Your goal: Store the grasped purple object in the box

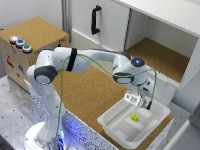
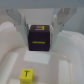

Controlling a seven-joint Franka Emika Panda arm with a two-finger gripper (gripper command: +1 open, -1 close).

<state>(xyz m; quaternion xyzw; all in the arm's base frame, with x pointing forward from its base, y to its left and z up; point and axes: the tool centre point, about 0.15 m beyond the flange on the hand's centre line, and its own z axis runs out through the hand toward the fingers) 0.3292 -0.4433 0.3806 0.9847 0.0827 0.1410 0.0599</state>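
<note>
In the wrist view the gripper (image 2: 41,31) is clenched on the purple cube (image 2: 41,37), one finger (image 2: 21,25) pressed to each side, jaws only as wide as the cube (yellow markings show on its faces). It hangs high over the white tray (image 2: 10,60), above the floor, near a yellow cube (image 2: 26,75). The exterior view shows the arm (image 1: 95,57) reaching over the tray (image 1: 112,125) on the cork tabletop (image 1: 85,95).
</note>
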